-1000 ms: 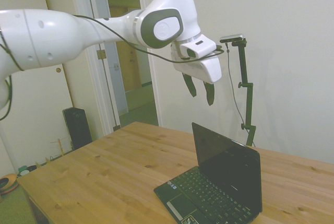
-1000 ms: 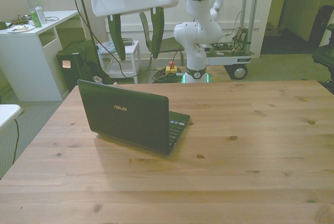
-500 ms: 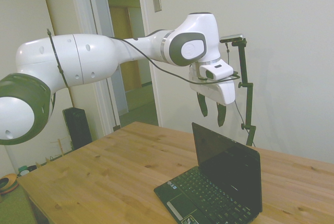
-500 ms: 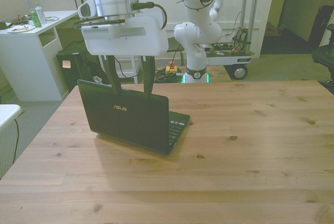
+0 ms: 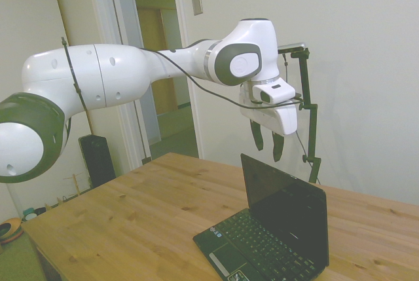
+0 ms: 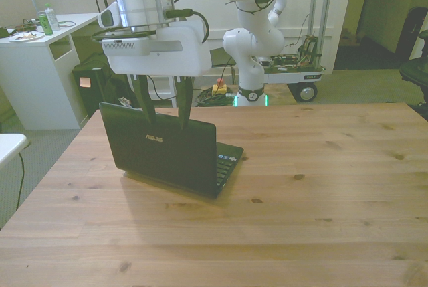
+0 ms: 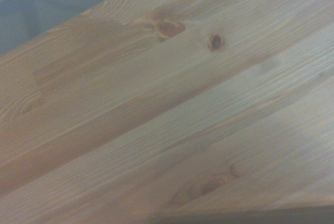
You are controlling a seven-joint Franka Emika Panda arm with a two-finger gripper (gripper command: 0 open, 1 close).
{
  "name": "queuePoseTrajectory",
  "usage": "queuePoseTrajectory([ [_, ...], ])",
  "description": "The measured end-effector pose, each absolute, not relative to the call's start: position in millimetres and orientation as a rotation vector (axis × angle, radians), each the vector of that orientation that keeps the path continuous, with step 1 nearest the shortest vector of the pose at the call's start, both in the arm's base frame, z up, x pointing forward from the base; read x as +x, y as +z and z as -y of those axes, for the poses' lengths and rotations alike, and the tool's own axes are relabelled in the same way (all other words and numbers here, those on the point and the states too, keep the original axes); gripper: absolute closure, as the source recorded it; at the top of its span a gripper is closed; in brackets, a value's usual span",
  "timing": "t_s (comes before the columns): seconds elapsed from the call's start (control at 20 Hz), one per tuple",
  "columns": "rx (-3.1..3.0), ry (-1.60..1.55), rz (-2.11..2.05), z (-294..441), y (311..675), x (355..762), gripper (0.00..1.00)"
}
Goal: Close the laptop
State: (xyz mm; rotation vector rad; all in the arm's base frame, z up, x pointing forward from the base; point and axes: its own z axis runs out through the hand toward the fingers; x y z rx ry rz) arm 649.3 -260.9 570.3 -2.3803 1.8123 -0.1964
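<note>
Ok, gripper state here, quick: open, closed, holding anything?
Gripper: open, holding nothing; fingers point down just above the top edge of the open laptop lid.

Your arm (image 5: 98,81) reaches in near-horizontal from side view's left, high above table level. Wrist joint (image 5: 239,61) bends downward; white hand body (image 6: 152,46) sits square below it. Your gripper (image 5: 267,143) points straight down, dark fingers (image 6: 143,98) parted with clear gap between them, nothing held. Cable (image 5: 190,74) runs along forearm to wrist. Base column (image 6: 253,39) upright at rear in front view.
</note>
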Motion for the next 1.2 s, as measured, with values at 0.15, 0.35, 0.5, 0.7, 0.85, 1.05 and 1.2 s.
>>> queuePoseTrajectory([
  [0.15,-2.378,-0.199,-1.815,262,571,648,1.00],
  [0.35,-2.372,-0.205,-1.821,266,574,646,1.00],
  [0.5,-2.369,-0.213,-1.819,266,578,644,1.00],
  [0.7,-2.371,-0.205,-1.818,264,579,641,1.00],
  [0.85,-2.395,-0.153,-1.826,259,567,634,1.00],
  [1.05,-2.441,-0.065,-1.833,245,551,613,1.00],
  [1.2,-2.469,-0.003,-1.839,234,537,593,1.00],
])
